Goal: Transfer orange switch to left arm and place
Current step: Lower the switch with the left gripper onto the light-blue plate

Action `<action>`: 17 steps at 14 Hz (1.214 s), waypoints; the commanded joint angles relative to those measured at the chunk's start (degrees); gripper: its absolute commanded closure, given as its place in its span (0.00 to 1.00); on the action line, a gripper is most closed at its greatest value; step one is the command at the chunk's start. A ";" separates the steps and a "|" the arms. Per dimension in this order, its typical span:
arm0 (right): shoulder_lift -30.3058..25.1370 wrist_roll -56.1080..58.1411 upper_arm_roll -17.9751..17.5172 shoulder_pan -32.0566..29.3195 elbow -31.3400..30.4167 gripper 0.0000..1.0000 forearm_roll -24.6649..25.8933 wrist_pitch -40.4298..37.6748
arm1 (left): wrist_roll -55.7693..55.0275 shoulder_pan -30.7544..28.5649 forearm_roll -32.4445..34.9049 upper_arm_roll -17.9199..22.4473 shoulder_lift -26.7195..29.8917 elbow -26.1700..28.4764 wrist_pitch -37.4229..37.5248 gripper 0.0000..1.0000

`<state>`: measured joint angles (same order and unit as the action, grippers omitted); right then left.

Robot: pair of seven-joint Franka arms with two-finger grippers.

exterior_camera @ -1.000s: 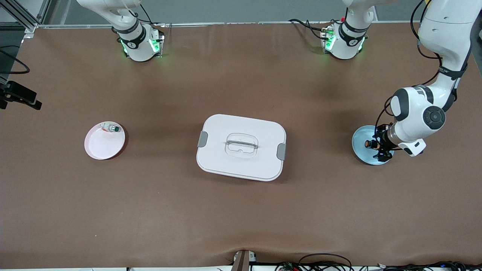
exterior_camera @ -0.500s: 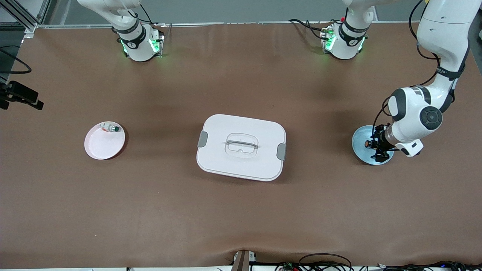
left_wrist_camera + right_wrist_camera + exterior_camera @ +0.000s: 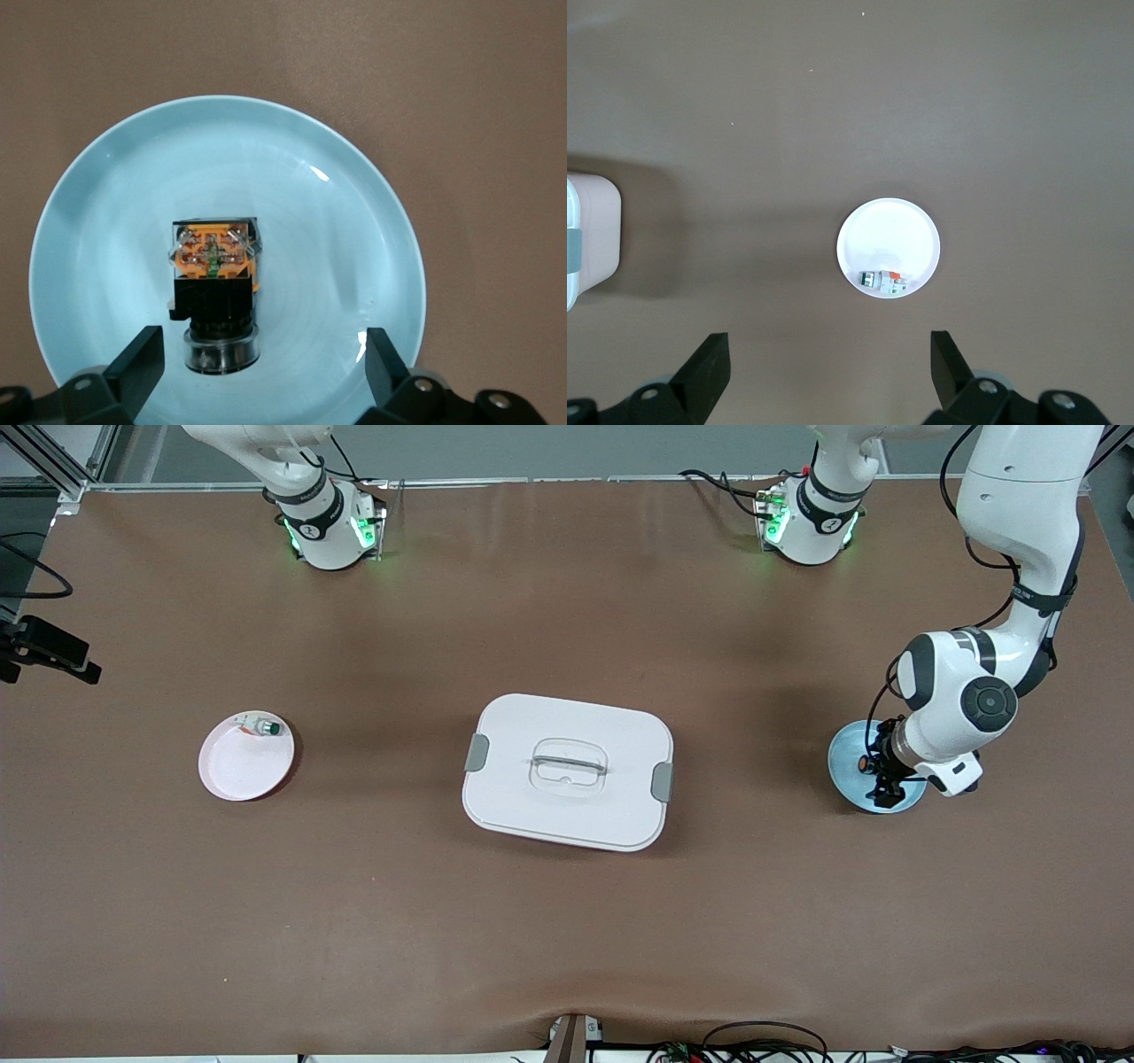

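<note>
The orange switch (image 3: 214,283), a small black cylinder with an orange block at one end, lies on a light-blue plate (image 3: 106,221) at the left arm's end of the table. My left gripper (image 3: 261,354) is open just over that plate, and the switch's silver end sits between its fingers without touching them. From the front, the left gripper (image 3: 886,776) hangs over the plate (image 3: 843,755) beside the switch (image 3: 864,764). The white box (image 3: 514,788) stands mid-table. My right gripper (image 3: 828,359) is open and empty, high over bare table.
A pink plate (image 3: 239,775) toward the right arm's end holds a small silver piece with a green tip (image 3: 262,728); the right wrist view shows that plate (image 3: 890,230) and a corner of the box (image 3: 589,239). Cables run along the table's front edge.
The left arm has shifted slightly toward the box and brought its open gripper closer over the switch on the blue plate. Nothing else has moved.
</note>
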<state>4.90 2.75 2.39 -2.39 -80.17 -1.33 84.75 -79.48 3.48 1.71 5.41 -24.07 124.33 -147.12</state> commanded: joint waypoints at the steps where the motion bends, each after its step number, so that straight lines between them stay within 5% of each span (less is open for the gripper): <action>1: -1.65 0.06 -1.51 -1.74 -1.74 0.00 -0.34 0.59 | -0.68 0.47 0.22 0.83 1.48 0.83 -0.10 0.00; 10: -1.73 0.15 -1.51 -1.83 -1.74 0.00 -0.16 1.03 | 4.14 0.12 0.22 0.92 8.95 1.01 5.78 0.00; 17: -1.73 0.68 -1.51 -1.92 -1.74 0.00 -0.07 1.03 | 37.51 0.04 1.19 1.10 16.77 2.33 10.44 0.00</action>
<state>4.84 2.77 2.16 -2.64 -80.18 -1.33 85.12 -49.45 3.54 1.79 5.88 -11.24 125.18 -138.34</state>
